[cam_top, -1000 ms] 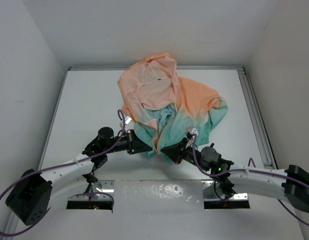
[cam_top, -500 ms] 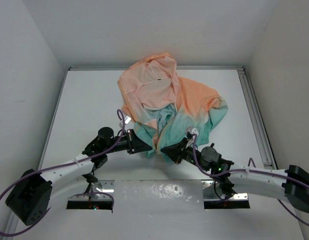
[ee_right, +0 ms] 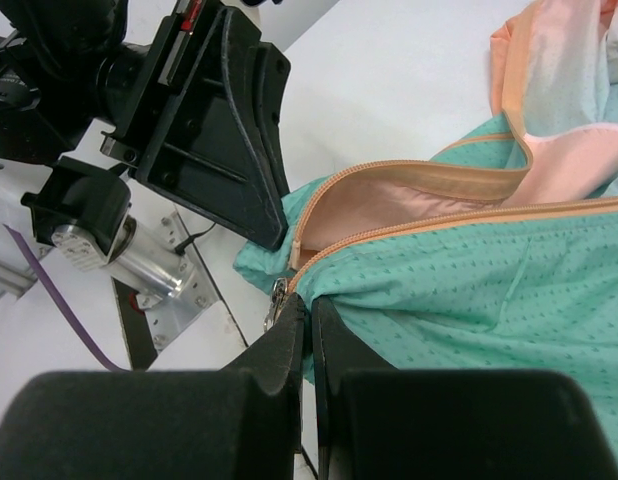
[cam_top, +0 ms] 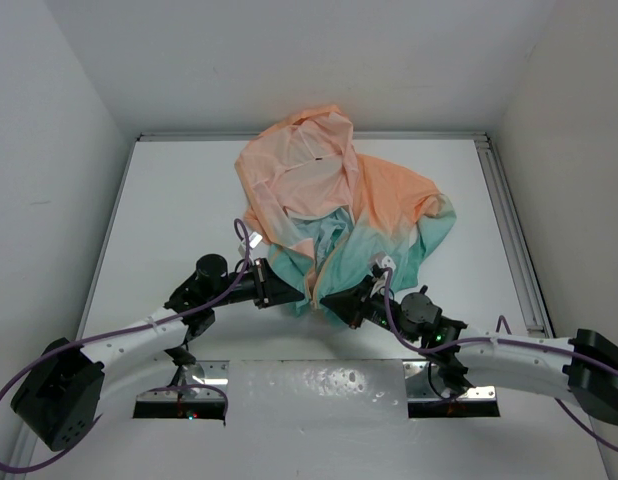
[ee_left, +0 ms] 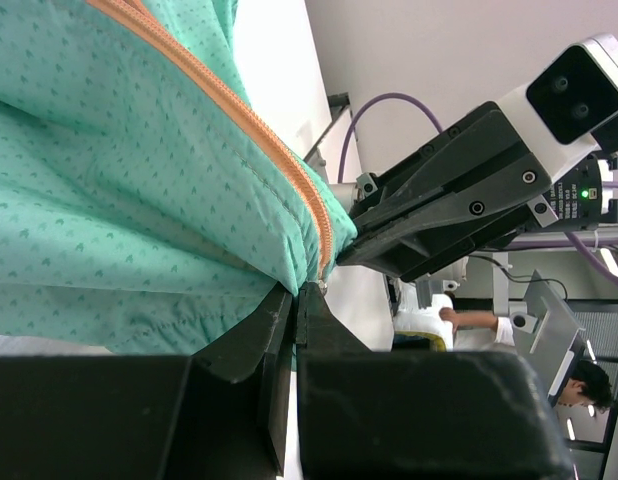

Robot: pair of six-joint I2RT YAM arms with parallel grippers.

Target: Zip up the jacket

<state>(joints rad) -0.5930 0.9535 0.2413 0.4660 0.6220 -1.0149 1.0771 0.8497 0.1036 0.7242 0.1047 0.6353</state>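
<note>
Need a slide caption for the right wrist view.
Right gripper shut on the jacket hem beside the zipper pull, left gripper opposite.

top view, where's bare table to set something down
Widest bare white table lies between the left wall and the peach-to-teal thin hooded jacket. A narrower strip runs between jacket and grey right rail. Crowded at the near hem, where left pincer and right pincer meet.

A robotics lab: white-walled table, seated person behind.
</note>
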